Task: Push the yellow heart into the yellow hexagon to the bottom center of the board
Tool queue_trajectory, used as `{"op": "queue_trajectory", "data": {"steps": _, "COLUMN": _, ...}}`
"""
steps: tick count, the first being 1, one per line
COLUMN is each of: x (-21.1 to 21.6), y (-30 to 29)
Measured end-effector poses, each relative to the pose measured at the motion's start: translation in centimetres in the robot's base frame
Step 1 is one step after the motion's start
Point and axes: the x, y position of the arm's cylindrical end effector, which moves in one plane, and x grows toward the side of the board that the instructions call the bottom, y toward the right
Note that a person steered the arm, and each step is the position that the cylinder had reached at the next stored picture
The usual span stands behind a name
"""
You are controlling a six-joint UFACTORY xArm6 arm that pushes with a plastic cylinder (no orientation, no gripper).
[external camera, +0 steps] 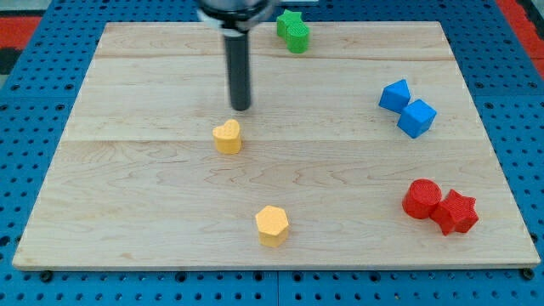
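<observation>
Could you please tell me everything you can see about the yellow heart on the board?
The yellow heart is a small, matte yellow block with a notched top, lying flat on the wooden board, slightly toward the view's left of centre. Nothing touches it. My tip stands just above it and slightly toward the view's right, with a small gap. The yellow hexagon lies well below it, toward the view's bottom.

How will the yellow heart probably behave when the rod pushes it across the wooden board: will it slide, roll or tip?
The yellow heart looks low and flat-bottomed, so it should slide rather than roll or tip. It seems a small rigid block, probably light. My tip sits just above it toward the view's top, slightly right of its centre; an off-centre push may turn it away from the yellow hexagon.
</observation>
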Motion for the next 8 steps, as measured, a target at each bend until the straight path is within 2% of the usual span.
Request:
{"op": "queue_trajectory", "data": {"steps": 1, "x": 3.5, "y": -0.5}}
{"op": "queue_trajectory", "data": {"steps": 2, "x": 6.6, "y": 1.6}}
{"op": "queue_trajectory", "data": {"steps": 4, "x": 8.2, "y": 6.7}}
{"op": "queue_trajectory", "data": {"steps": 5, "x": 11.7, "y": 1.5}}
{"op": "queue_trajectory", "data": {"steps": 7, "x": 13.0, "y": -1.9}}
{"op": "queue_trajectory", "data": {"steps": 8, "x": 13.7, "y": -0.4}}
